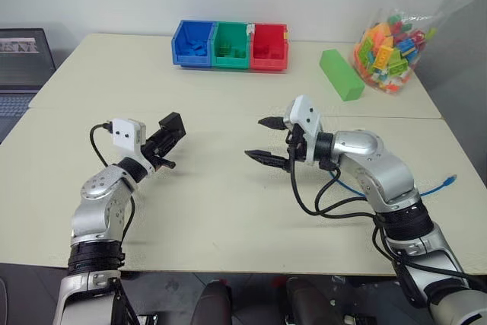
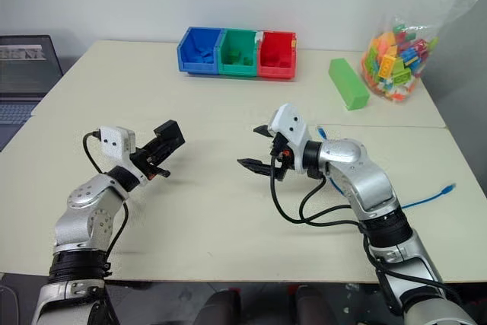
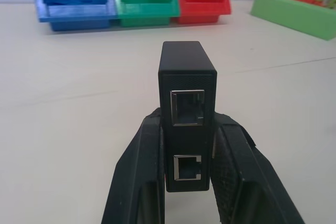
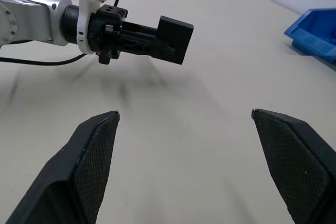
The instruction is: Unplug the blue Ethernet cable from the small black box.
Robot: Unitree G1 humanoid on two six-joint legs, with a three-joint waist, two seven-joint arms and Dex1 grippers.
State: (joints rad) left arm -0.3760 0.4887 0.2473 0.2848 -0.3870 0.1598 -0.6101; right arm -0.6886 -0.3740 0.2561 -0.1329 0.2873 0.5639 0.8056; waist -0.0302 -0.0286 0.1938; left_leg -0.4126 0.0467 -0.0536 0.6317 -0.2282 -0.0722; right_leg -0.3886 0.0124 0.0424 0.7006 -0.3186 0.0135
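Above the table (image 1: 228, 211), the left gripper (image 1: 169, 136) clamps the small black box (image 3: 187, 114), both ports empty. Right gripper (image 1: 265, 141) gapes wide, holding nothing. Behind the right arm lies the blue Ethernet cable (image 1: 441, 185), seemingly unplugged; setting the box down likely remains.

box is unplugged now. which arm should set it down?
Left. The left gripper is shut on the black box, both ports empty, above bare table. The right gripper is open and empty; the blue cable lies behind the right arm.
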